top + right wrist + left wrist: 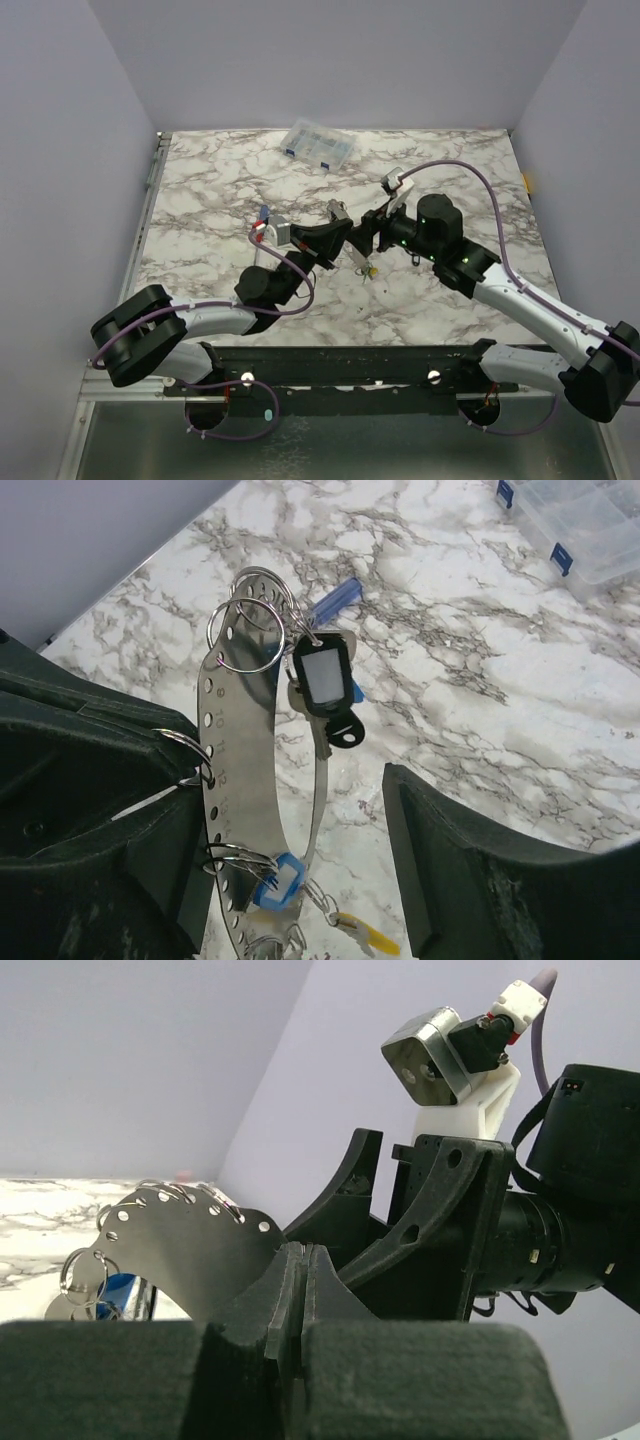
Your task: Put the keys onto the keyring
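The keyring (236, 780) is a flat grey metal hoop with a row of numbered holes, held up above the table. My left gripper (303, 1260) is shut on its edge; the band (190, 1250) curves off to the left of the jaws. Keys hang from it on split rings: a black-tagged one (323, 675), a blue-tagged one (277, 882) and a yellow one (372, 938). My right gripper (290, 850) stands open with the hoop between its fingers, and one split ring (190, 752) lies against the left finger (100, 810). In the top view both grippers meet mid-table (350, 240).
A clear plastic compartment box (320, 146) sits at the back of the marble table (450, 310), also at top right in the right wrist view (590, 525). A slim blue object (336, 598) lies on the table behind the hoop. Purple walls enclose three sides.
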You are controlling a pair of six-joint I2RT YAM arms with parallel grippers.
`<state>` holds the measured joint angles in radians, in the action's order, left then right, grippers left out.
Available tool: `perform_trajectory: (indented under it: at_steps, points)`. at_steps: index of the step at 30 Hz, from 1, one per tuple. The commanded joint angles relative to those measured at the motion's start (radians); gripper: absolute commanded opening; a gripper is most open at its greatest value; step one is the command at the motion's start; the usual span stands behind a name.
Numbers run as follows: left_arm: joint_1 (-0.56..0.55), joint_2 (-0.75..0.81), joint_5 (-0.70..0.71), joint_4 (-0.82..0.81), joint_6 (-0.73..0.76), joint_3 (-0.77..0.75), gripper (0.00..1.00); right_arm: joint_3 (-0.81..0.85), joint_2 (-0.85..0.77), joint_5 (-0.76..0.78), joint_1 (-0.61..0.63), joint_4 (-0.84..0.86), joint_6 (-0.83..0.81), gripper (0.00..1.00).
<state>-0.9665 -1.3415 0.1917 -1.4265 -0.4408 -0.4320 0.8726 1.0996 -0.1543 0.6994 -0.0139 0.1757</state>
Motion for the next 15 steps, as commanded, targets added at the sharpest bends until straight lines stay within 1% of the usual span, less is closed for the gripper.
perform_trajectory:
  at_steps: [1,3,5,9,10,15]
  points:
    - [-0.018,0.014,0.001,-0.096,-0.026,0.000,0.00,0.034,0.022,-0.014,-0.003,0.073,-0.041,0.63]
    - [-0.018,0.015,0.001,-0.101,-0.035,0.004,0.00,0.013,0.014,-0.056,-0.002,0.098,-0.065,0.55]
    - [-0.018,0.017,-0.001,-0.104,-0.041,0.008,0.00,-0.015,-0.006,-0.114,-0.003,0.131,-0.091,0.51]
    - [-0.019,0.030,0.005,-0.114,-0.063,0.026,0.00,-0.072,-0.058,-0.162,-0.003,0.212,-0.107,0.37]
    - [-0.018,0.034,0.005,-0.117,-0.070,0.029,0.00,-0.084,-0.069,-0.174,-0.002,0.233,-0.107,0.36]
    - [-0.018,0.037,-0.001,-0.143,-0.122,0.056,0.00,-0.116,-0.094,-0.250,-0.002,0.296,-0.114,0.33]
